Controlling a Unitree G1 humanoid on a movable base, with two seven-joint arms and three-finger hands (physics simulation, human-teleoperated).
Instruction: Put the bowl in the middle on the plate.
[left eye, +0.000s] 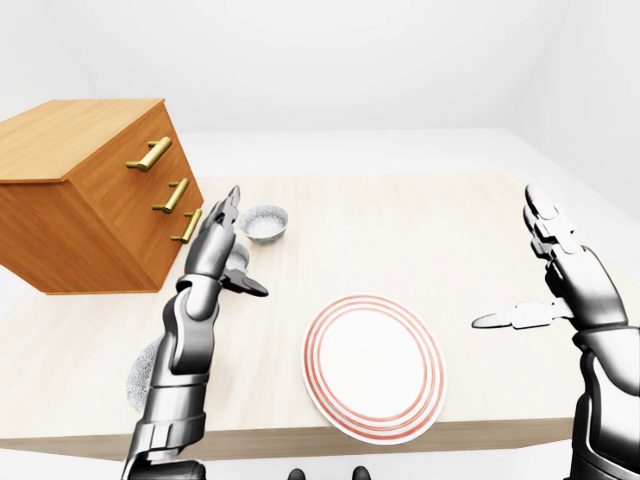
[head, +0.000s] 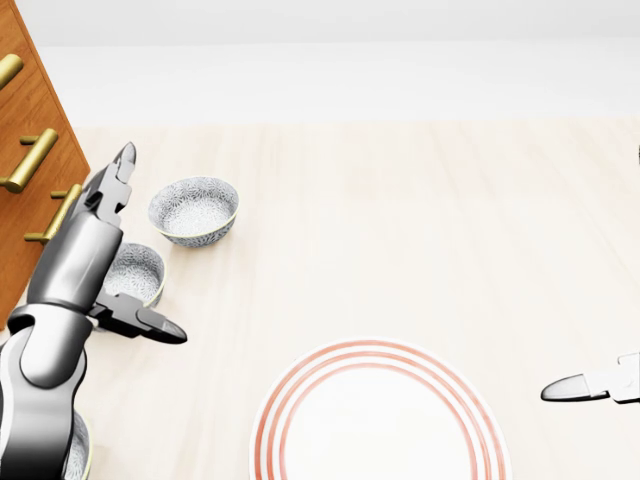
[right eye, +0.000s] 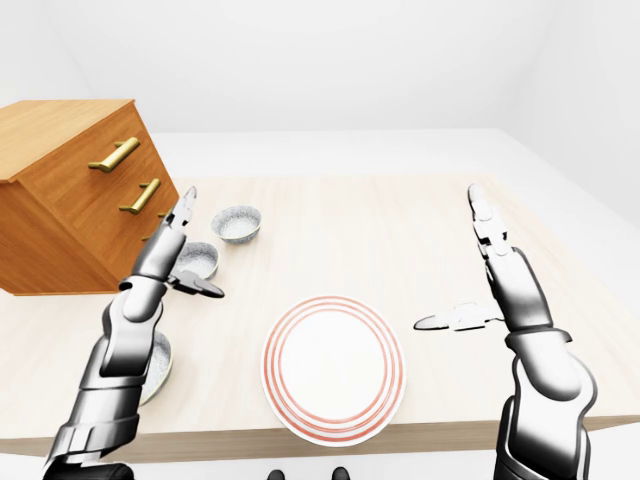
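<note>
Three patterned grey bowls stand in a row at the left of the head view. The middle bowl (head: 137, 272) lies between the far bowl (head: 194, 210) and the near bowl (right eye: 161, 364), which my left arm mostly hides. My left hand (head: 150, 245) is open. Its fingers (head: 112, 185) point up past the middle bowl's left rim, its thumb reaches under the bowl's lower edge, and nothing is held. The red-ringed white plate (head: 378, 425) lies at the bottom centre. My right hand (right eye: 450, 262) hangs open above the table, right of the plate.
A wooden drawer chest (right eye: 70, 190) with brass handles stands close to the left of the bowls. The light wooden table (head: 420, 230) runs right and up from the bowls; its near edge (right eye: 420, 432) passes just below the plate.
</note>
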